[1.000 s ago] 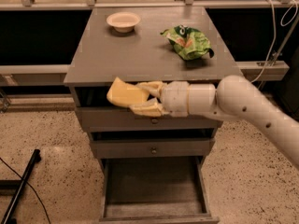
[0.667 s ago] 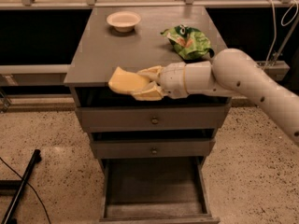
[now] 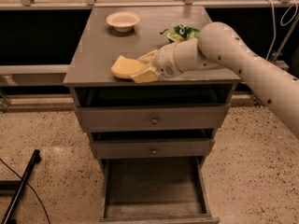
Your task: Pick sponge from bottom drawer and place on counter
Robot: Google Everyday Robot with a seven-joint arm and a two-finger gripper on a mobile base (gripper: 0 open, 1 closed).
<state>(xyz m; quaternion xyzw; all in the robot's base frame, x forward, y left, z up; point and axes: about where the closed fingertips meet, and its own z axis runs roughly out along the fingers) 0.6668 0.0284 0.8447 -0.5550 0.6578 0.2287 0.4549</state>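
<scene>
gripper [image 3: 142, 70] mid-frame, fingers clamped on small soft yellow wavy-edged sponge [image 3: 124, 66] | sponge raised from cabinet front to above flat matte grey counter [image 3: 93, 45], front edge | deep grey bottom drawer [image 3: 154, 185] open, lower frame | likely next: release

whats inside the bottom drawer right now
The bottom drawer is open with only its bare floor showing; its rear is hidden under the middle drawer. The sponge is in the gripper, over the front edge of the counter.
</scene>
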